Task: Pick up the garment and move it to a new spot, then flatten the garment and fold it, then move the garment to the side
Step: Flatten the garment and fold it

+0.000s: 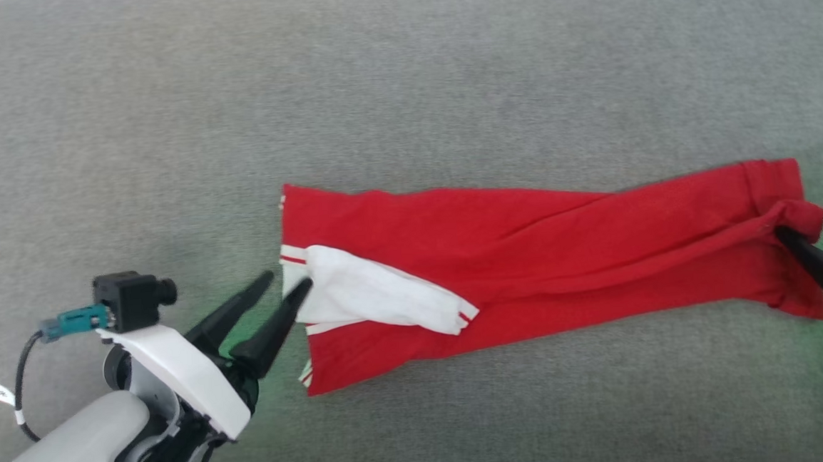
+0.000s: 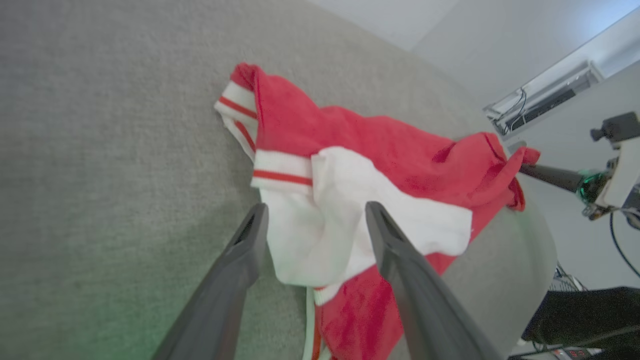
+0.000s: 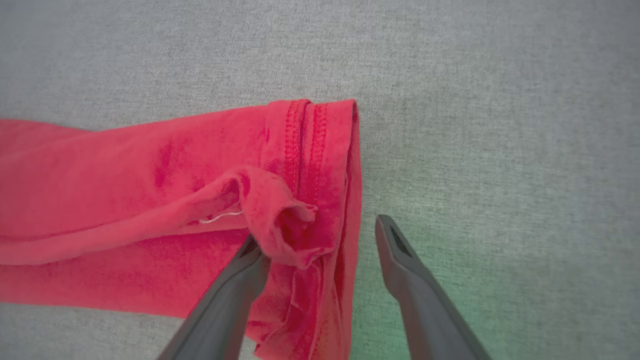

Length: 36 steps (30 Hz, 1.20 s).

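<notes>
The garment [image 1: 541,251] is bright red, with a plain white sleeve [image 1: 380,297] and white trim [image 2: 280,170] crossed by thin red stripes. The worktop [image 1: 402,81] is mottled grey, tinged green beside the black-fingered left gripper [image 1: 287,279] and right gripper [image 3: 316,232]

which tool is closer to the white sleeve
Left. The left tool is open right at the white sleeve; the right tool is at the garment's far red hem.

Garment [image 1: 541,251] on grey surface [image 1: 402,81], left tool [image 1: 287,280], right tool [image 1: 806,227] spread
</notes>
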{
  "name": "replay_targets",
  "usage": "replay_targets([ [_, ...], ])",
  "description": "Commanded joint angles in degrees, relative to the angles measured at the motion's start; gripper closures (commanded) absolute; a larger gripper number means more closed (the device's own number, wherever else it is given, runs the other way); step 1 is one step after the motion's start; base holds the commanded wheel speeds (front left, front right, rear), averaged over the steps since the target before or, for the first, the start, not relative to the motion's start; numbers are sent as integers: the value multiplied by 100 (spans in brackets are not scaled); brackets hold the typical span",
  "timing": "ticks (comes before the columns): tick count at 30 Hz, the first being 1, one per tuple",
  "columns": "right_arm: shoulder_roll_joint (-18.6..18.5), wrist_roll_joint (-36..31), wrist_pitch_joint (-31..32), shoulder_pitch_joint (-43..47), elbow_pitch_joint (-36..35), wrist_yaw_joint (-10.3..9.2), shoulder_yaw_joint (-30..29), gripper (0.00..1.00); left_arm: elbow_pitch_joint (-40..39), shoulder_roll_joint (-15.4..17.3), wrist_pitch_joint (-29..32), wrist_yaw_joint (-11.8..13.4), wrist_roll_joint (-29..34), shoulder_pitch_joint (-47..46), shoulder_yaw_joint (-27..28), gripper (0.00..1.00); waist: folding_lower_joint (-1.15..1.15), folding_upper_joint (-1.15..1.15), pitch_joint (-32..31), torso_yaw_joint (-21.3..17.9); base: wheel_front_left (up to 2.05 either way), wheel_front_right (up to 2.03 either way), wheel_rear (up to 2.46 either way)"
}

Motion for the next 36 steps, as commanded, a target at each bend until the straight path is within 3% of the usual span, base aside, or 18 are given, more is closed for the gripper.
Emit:
replay_targets([
  [1, 71, 35, 107, 63, 66, 0, -124, 0, 94, -157, -32, 14, 143, 301, 438, 0, 0, 0, -79, 153, 0, 0, 0],
  [4, 147, 60, 238, 110, 218, -1, -276, 0, 346, -478, -31, 14, 366, 752, 1170, 0, 0, 0, -142, 329, 0, 0, 0],
  [5, 147, 60, 238, 110, 218, -1, -276, 0, 346, -478, -31, 14, 366, 752, 1170, 0, 0, 0, -142, 329, 0, 0, 0],
  [6, 191, 61, 316, 157, 362, -1, -340, 0, 536, -771, -32, 14, 621, 1062, 1630, 0, 0, 0, -198, 451, 0, 0, 0],
  [7, 191, 61, 316, 157, 362, -1, -340, 0, 536, -771, -32, 14, 621, 1062, 1630, 0, 0, 0, -198, 451, 0, 0, 0],
  [12, 313, 58, 421, 256, 784, -1, -572, 0, 1002, -1500, -33, 14, 1431, 1708, 2812, 0, 0, 0, -332, 704, 0, 0, 0],
  [16, 359, 36, 520, 309, 1172, -2, -763, 0, 1126, -2145, -32, 14, 2777, 2192, 4000, 0, 0, 0, -456, 849, 0, 0, 0],
  [23, 440, -25, 592, 252, 1520, -2, -845, 0, 522, -2749, -34, 14, 4695, 2733, 5395, 0, 0, 0, -555, 905, 0, 0, 0],
  [27, 556, -68, 633, 203, 1698, -2, -864, 0, 125, -3108, -33, 14, 5835, 2973, 5905, 0, 0, 0, -583, 922, 0, 0, 0],
  [33, 710, -105, 863, 94, 1975, -2, -819, 0, -281, -3365, -34, 15, 6758, 3180, 6182, 0, 0, 0, -578, 938, 0, 0, 0],
  [34, 731, -108, 893, 67, 2009, -2, -813, 13, -301, -3405, -33, 15, 6822, 3193, 6174, 0, 0, 0, -569, 943, 0, 0, 0],
  [35, 757, -99, 924, 49, 2036, -2, -797, 54, -314, -3439, -34, 15, 6884, 3194, 6177, 0, 0, 0, -562, 949, 0, 0, 0],
  [36, 777, -81, 953, 32, 2053, -1, -780, 76, -332, -3459, -33, 15, 6923, 3194, 6180, 0, 0, 0, -547, 955, 0, 0, 0],
])
